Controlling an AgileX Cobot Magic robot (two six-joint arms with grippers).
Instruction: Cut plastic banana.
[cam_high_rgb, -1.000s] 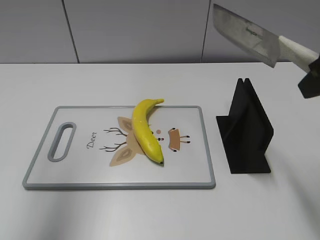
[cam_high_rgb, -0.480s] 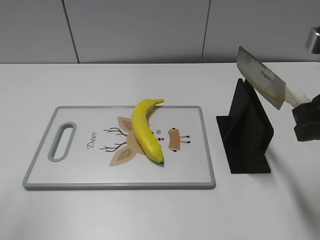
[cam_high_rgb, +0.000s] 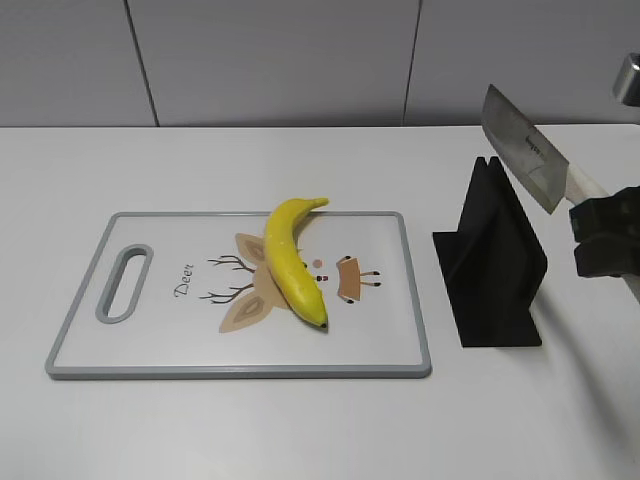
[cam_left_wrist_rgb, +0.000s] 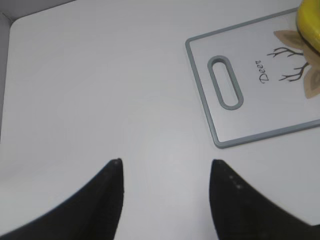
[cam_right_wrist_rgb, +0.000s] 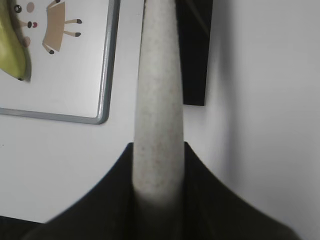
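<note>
The plastic banana (cam_high_rgb: 290, 262) is glossy yellow and whole, lying across the middle of the white cutting board (cam_high_rgb: 150, 345); its dark tip points toward me. Part of it shows in the right wrist view (cam_right_wrist_rgb: 10, 47) and a sliver in the left wrist view (cam_left_wrist_rgb: 310, 22). My right gripper (cam_high_rgb: 605, 240) is shut on the pale handle (cam_right_wrist_rgb: 159, 110) of a knife (cam_high_rgb: 520, 150), whose steel blade hangs tilted just above the black knife stand (cam_high_rgb: 495, 275). My left gripper (cam_left_wrist_rgb: 165, 162) is open and empty over bare table left of the board.
The board (cam_left_wrist_rgb: 260, 125) has a grey rim, a handle slot (cam_high_rgb: 122, 283) at its left end and a deer drawing. The stand (cam_right_wrist_rgb: 195, 55) sits right of the board. White table all round; grey wall behind.
My right gripper has brought the knife down from high at the upper right to just above the stand. The banana and board have not moved.
</note>
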